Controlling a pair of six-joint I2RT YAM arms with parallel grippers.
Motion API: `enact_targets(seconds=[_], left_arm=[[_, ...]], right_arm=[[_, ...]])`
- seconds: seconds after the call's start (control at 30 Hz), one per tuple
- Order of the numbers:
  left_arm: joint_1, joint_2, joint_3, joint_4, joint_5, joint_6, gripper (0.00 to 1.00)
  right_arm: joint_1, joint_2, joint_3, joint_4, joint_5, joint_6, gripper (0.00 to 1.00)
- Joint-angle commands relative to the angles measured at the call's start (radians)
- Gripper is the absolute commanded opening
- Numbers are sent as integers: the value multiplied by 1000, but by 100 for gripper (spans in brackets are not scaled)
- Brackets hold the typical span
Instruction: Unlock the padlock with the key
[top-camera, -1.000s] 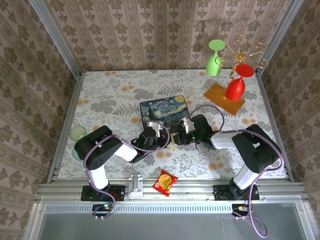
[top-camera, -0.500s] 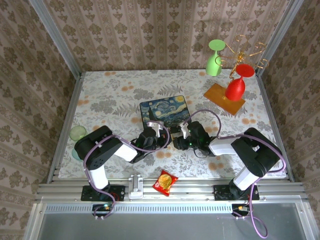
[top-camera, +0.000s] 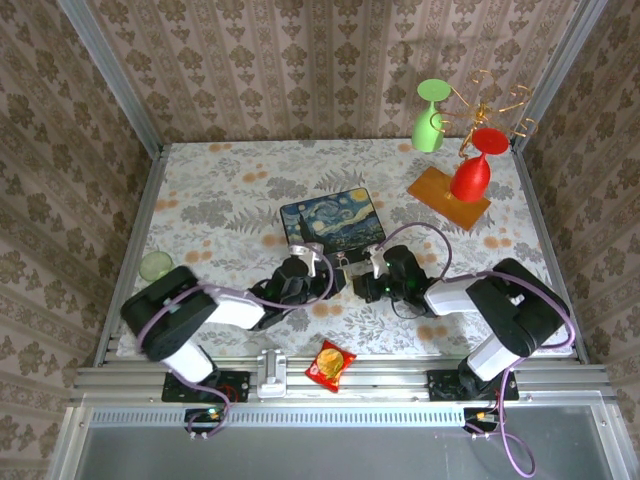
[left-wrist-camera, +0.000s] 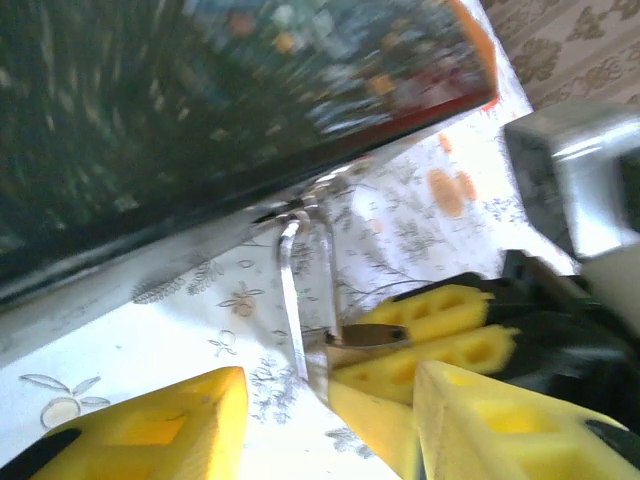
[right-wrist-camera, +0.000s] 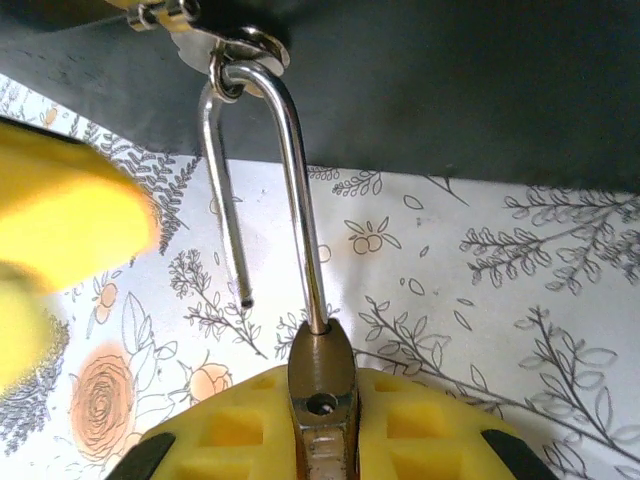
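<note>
Right wrist: right end effector (right-wrist-camera: 322, 432) clamps padlock (right-wrist-camera: 321, 368).

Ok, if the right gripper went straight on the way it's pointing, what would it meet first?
Most likely the dark side wall of the box: the right gripper, shut on the padlock, points straight at it, with the shackle hooked through the ring there. Depth is unclear.

The box (top-camera: 328, 222) sits mid-bench (top-camera: 210, 190), with the padlock (right-wrist-camera: 320, 360) hooked to a ring on its near edge. The right claw (right-wrist-camera: 322, 440) grips the padlock's body. The left claw (top-camera: 330, 268) lies just left of it, jaws apart. A packet (top-camera: 329, 362) lies before both. A glass stand (top-camera: 448, 196) is far right.
</note>
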Motion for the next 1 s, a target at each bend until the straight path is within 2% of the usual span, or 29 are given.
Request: enact_targets(seconds=[0.0,0.1,0.17,0.23,0.3,0.47,0.63,0.77,0.87,0.97], left_arm=[[-14,-170,57,-288,-75,77,50],[-4,-255,178,-530,-103,205,54],[24,-223,315,-692,-110,351,56],[73,-139,432,-782,-85,458,55],[113,-40,499,-786,-60,548,52],[122,210,678,-910,-120,734,41],[90,255,654,-893,-195,778,37],[97,271,577,-830,-144,774,31],[83,273,535,-814,-163,785,31],[69,269,498,-791,-186,798,30]], right_arm=[[-4,-62,2,-47,-14,53,14],[-8,-71,1,-46,-15,107,14],[-9,-69,17,-78,12,171,14],[-7,-62,23,-73,23,243,13],[0,-60,7,-16,27,292,13],[18,-30,-8,97,46,412,13],[59,42,-8,212,129,506,12],[114,119,22,322,207,576,11],[122,173,-1,469,261,629,8],[118,185,-22,529,321,633,8]])
